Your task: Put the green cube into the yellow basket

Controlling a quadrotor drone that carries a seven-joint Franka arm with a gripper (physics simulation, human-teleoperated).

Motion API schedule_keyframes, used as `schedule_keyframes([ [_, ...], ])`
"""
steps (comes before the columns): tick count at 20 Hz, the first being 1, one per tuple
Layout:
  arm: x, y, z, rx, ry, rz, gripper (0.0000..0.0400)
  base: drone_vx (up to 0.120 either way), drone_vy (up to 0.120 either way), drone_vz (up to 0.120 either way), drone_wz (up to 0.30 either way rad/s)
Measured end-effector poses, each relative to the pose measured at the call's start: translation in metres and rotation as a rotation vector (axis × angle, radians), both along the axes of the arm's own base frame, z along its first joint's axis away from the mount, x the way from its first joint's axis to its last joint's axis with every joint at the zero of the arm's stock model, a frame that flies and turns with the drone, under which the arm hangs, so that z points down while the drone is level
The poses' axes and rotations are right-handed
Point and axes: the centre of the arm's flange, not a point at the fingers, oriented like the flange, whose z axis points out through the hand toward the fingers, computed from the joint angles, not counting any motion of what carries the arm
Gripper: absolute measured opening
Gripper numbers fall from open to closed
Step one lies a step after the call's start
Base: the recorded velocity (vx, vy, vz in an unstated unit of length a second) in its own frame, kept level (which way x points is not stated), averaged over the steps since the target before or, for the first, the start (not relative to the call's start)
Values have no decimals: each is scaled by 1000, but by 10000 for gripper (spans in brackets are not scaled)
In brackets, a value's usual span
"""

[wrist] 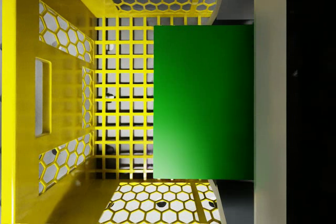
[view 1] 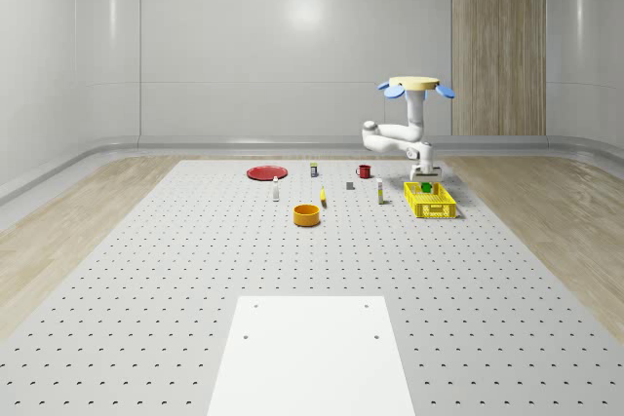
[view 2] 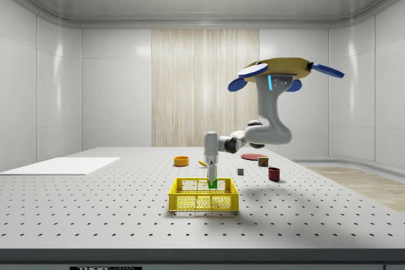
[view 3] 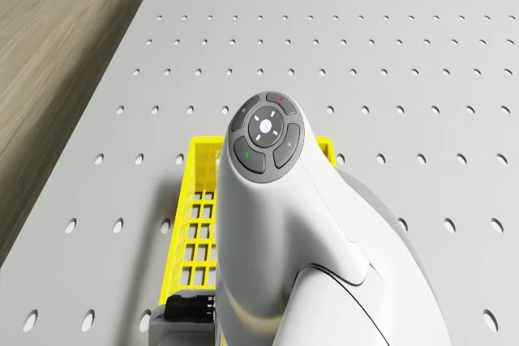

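Note:
The yellow basket (view 1: 434, 209) (view 2: 202, 202) (view 3: 195, 200) stands on the perforated table at the whole-scene view's right. My drone (view 1: 414, 85) (view 2: 278, 67) hovers above the table just behind the basket, with the arm bent down over it. The gripper (view 1: 426, 179) (view 2: 212, 177) points straight down into the basket's far end, shut on the green cube (view 1: 427, 185) (view 2: 213, 184). In the wrist view the green cube (wrist: 202, 103) hangs above the basket's mesh floor (wrist: 123, 103), against a pale finger (wrist: 269, 103). The arm's wrist (view 3: 268, 139) covers the cube in the drone view.
Left of the basket in the whole-scene view are an orange bowl (view 1: 307, 214), a red plate (view 1: 265, 172), a red mug (view 1: 364, 170), a small grey block (view 1: 350, 185) and small bottles (view 1: 380, 194). A white panel (view 1: 312, 358) lies at the table's near edge.

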Motion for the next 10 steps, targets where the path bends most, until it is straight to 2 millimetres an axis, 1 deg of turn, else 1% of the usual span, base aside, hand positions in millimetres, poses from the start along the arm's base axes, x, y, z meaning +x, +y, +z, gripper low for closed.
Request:
schedule_keyframes([
  [9, 0, 0, 0, 0, 0, 0, 251, 120, 0, 0, 0],
  [10, 0, 0, 0, 0, 0, 0, 251, 40, 0, 0, 0],
])
